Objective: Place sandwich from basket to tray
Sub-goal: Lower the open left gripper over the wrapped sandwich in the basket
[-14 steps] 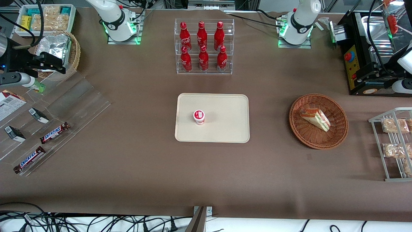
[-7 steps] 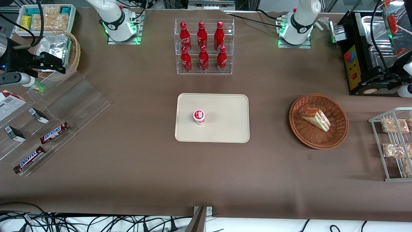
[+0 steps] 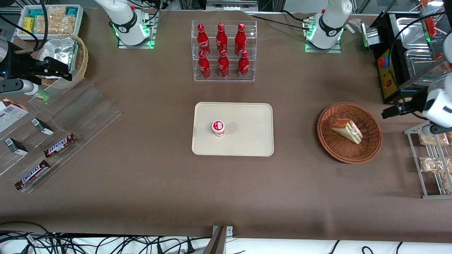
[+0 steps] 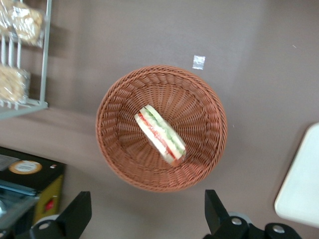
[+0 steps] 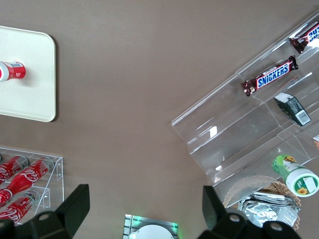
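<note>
Inside basket [image 3: 370,144] lies sandwich [image 3: 346,129]; end effector [image 4: 144,219] open above.

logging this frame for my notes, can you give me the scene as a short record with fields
sandwich: lying in the basket, wrapped, not held
basket: on the table, toward the working arm's end
tray: mid-table, holds only a small red-and-white cup
tool: open, above the table beside the basket, touching nothing
bottle rack: six red bottles, farther from the front camera than the tray
task state: sandwich not yet picked
</note>
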Tool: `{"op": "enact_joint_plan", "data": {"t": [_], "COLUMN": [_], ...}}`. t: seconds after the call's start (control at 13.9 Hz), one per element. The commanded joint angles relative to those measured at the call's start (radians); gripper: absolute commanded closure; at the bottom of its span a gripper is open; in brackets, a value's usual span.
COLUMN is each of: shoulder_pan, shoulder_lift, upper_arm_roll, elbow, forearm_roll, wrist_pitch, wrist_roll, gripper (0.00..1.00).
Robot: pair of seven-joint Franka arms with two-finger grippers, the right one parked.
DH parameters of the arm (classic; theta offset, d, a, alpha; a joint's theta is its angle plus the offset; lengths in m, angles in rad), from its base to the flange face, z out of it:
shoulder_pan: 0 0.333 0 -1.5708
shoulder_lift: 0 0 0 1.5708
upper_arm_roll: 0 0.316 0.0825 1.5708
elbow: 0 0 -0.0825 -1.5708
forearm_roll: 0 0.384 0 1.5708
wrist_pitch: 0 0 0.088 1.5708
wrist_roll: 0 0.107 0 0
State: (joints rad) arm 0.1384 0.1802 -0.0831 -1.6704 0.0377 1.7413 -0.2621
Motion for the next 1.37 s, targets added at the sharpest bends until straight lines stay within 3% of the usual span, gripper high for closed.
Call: {"op": "enact_joint_plan", "data": {"t": [0.0, 0.65, 1.29], "shoulder_pan": [-0.006, -0.008, -0.029], "shoulder_lift": [-0.027, -0.012, 0.085], "upper_arm_roll": [-0.007, -0.024, -0.032], "elbow": [-0.098, -0.380, -0.503], "forearm_roll": [0.069, 0.082, 0.221], "wrist_pitch": [0.082, 0.415, 0.665], "wrist_roll": [-0.148, -0.541, -0.790], "gripper": [0.00, 0.00, 0.00]}}
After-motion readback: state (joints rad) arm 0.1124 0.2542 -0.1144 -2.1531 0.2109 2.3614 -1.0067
